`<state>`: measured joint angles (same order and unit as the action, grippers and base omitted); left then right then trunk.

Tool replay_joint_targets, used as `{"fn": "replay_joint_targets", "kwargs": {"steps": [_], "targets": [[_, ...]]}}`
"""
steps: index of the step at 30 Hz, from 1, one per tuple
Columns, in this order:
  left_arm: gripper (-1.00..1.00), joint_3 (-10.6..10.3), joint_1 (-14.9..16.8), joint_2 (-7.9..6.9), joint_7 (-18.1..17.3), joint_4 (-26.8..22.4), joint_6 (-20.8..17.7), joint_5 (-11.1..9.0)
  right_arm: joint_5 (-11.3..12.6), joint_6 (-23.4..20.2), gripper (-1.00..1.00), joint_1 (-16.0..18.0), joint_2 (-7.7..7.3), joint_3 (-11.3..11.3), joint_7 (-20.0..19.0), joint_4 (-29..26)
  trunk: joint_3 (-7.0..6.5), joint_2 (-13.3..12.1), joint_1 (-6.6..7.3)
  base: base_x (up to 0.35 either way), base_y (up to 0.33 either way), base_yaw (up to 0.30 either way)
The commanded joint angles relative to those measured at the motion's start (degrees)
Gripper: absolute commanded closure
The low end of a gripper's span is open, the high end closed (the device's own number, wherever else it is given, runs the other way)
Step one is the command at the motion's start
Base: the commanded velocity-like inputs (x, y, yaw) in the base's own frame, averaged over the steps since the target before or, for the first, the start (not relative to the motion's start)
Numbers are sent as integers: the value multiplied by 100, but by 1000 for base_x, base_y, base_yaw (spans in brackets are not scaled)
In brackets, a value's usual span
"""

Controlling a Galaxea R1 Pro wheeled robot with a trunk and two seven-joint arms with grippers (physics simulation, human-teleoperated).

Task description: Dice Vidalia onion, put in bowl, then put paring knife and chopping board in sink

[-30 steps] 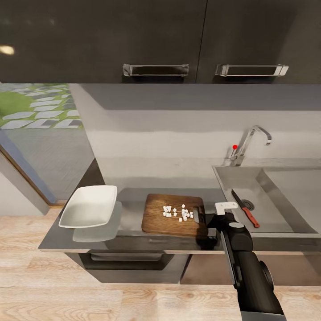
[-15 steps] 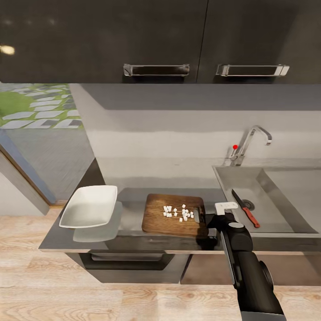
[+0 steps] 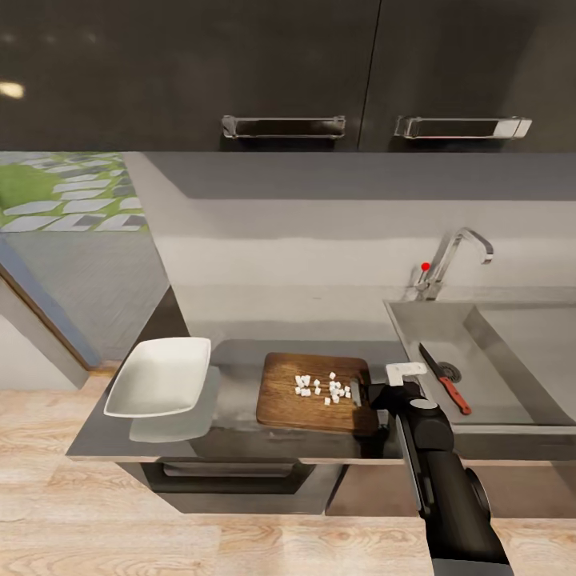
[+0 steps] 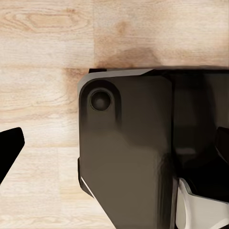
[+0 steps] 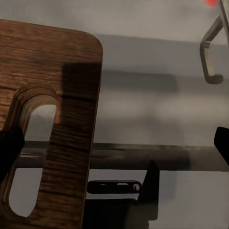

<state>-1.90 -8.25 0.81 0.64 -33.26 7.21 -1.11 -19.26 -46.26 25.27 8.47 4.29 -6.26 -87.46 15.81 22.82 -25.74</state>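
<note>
So the right tool (image 3: 382, 394) sits low and right of centre in the head view, right at the handle end of the chopping board (image 3: 314, 392). Its wrist view has one dark fingertip (image 5: 9, 148) at the left edge and the other at the right edge, so it's spread wide and gripping nothing. Whether that left tip actually touches the board I can't tell, it's right by the slot-shaped handle hole (image 5: 28, 157).

The left tool is cut off: one dark fingertip (image 4: 8, 149) pokes in at the left edge of its wrist view, over wood floor (image 4: 47, 47), next to a big dark robot body part (image 4: 129, 152). Can't tell how open it is.

The head view gives what the wrist views miss: the diced onion (image 3: 322, 387) scattered on the board, mid-frame, on the bench (image 3: 236, 384). The white bowl (image 3: 158, 387) is left of the board, empty as far as I can see. The paring knife (image 3: 445, 379) lies in the sink (image 3: 512, 344) at right, beside the drain. The tap (image 3: 453, 261) stands behind, upper right.
</note>
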Motion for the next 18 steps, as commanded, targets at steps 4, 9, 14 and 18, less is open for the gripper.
{"fn": "replay_joint_targets", "kwargs": {"steps": [4,9,14,18], "targets": [[-100,-12,-2,-2,7,-6,8,-12,-61,-23,-100,4,6,15,-60,-8,9,10,-4,28,6,0],[-100,-12,-2,-2,7,-5,8,-12,-61,-25,-100,4,6,12,-60,-8,9,10,-4,6,1,0],[-100,-12,-2,-2,7,-5,8,-12,-61,-27,-100,4,6,15,-60,-8,15,10,-4,0,0,2],[-100,-12,-2,-2,7,-5,8,-12,-61,-27,-100,4,6,13,-60,-8,29,10,-4,0,0,41]]}}
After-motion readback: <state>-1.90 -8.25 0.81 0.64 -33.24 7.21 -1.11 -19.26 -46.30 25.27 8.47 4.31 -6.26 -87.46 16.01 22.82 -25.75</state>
